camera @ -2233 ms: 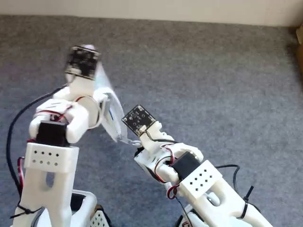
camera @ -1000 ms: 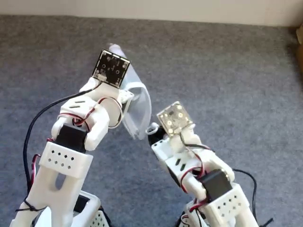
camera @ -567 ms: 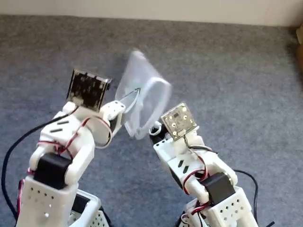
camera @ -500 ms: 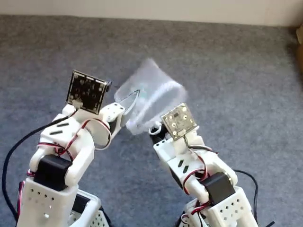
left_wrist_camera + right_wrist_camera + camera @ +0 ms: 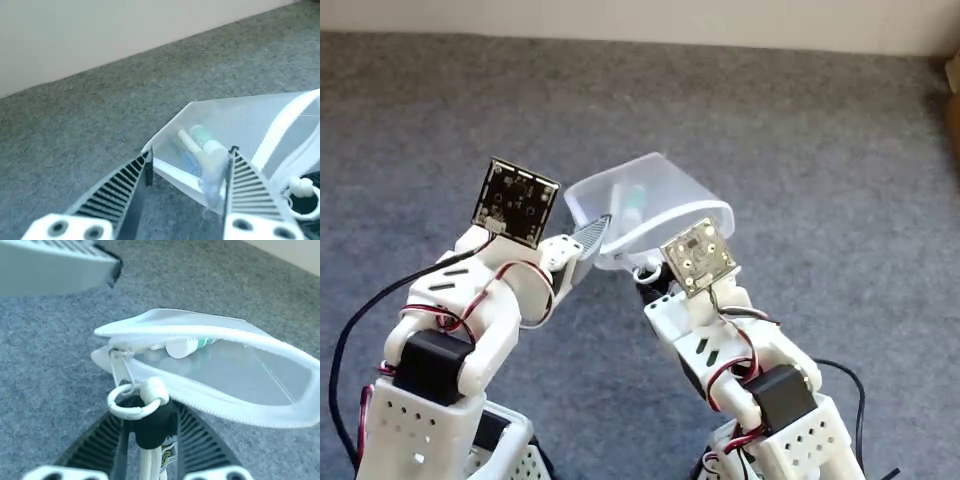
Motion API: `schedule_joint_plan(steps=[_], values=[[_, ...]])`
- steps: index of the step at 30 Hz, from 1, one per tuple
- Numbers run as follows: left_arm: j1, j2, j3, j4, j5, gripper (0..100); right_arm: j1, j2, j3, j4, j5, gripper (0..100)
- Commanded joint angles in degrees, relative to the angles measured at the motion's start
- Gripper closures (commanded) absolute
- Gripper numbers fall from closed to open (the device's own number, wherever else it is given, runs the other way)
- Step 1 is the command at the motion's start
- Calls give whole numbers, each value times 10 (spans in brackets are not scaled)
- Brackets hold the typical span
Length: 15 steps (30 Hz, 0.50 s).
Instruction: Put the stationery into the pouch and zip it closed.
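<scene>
Two grippers meet over the near middle of the grey table (image 5: 840,130), well in from its edges, with the clear pouch (image 5: 655,200) between them. The pouch lies roughly level with its mouth gaping toward the right side, likely so the zip track is stretched out for closing. Whether its far end touches the table I cannot tell.

The left gripper (image 5: 190,156) has its jaws spread wide around one end of the pouch. One jaw touches the fabric and the other stands apart, so it steadies more than it grips.

The right gripper (image 5: 150,420) is clamped tight on the dark tab of the zip pull (image 5: 132,400), at the open end of the track.

White and green stationery (image 5: 197,142) already lies inside, so zipping seems to be what remains.
</scene>
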Motion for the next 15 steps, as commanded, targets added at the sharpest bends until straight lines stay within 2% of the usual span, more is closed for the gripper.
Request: schedule_joint_plan(steps=[1,7,10,15], values=[[-55,-28,-3,9,0,766,5,-12,-12,-50,0,995],[-140,-123,29,6,111,766,4,-11,-13,-177,-40,995],[-145,-182,73,5,129,766,-14,0,-32,-222,-40,995],[-144,-272,136,-16,129,766,-29,110,-121,-231,-41,995]])
